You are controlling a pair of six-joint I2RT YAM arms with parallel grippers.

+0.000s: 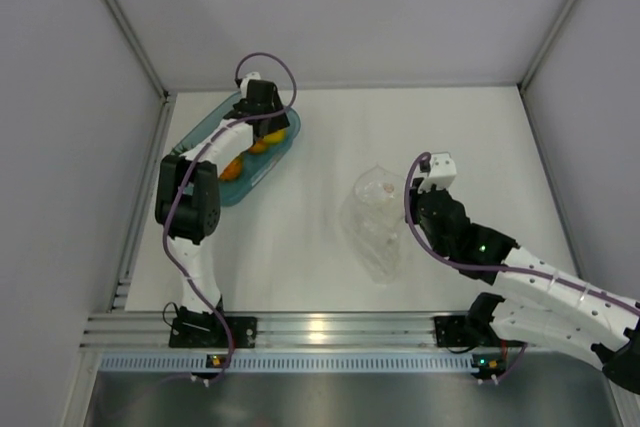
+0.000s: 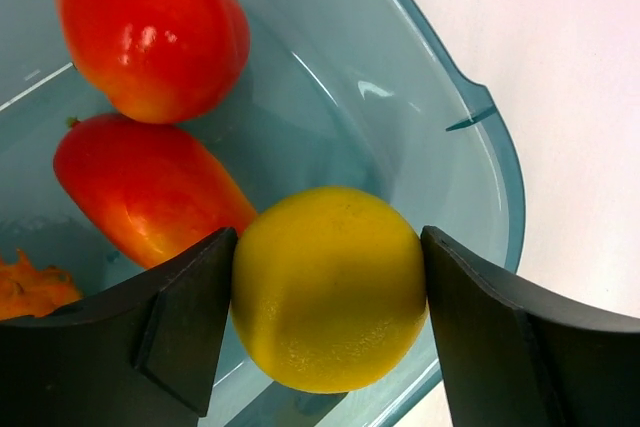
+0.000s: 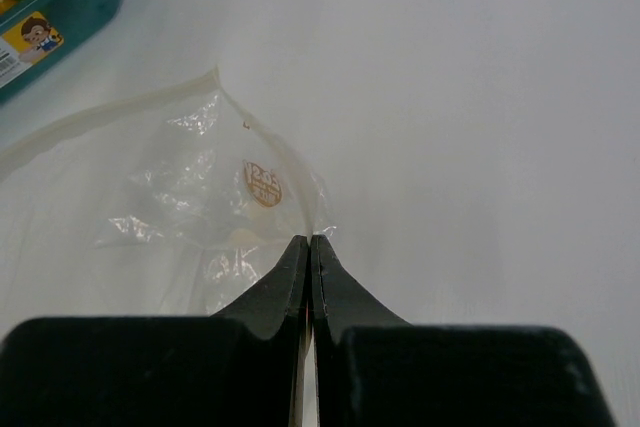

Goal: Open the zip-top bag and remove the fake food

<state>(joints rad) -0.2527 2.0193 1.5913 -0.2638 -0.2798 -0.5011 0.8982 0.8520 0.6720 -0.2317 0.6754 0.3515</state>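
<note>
A white table point(image 1: 480, 137) sits inside pale grey walls point(image 1: 350, 7), with both arms reaching out from its near edge.

The left gripper point(image 2: 328, 247) is over the teal tray point(image 2: 480, 147) at the far left of the table. Its jaws stand wide, one pad against each side of the yellow lemon point(image 2: 330, 292), which fills the gap between them. Whether the lemon rests on the tray floor cannot be told. Beyond the left finger, inside the tray, lies a red-orange fruit point(image 2: 145, 192), its end close behind that finger. A second red-orange fruit point(image 2: 155, 27) lies farther ahead of the jaws. A bit of the orange pineapple point(image 2: 30, 287) shows beside the left finger. The tray's rim curves past the right finger, with bare table outside it.

The right gripper point(image 3: 310, 242) is closed tight, its fingers pressed together with no gap. The zip-top bag point(image 3: 180, 187) is held up off the table ahead and to the left of these jaws, with nothing inside it, its mouth arching up. Its rim strip runs straight into the fingertips, so they seem to pinch it. A round orange sticker point(image 3: 263, 183) on the bag is just ahead of the tips. Far ahead on the left is a corner of the tray with a paper label point(image 3: 25, 42).
</note>
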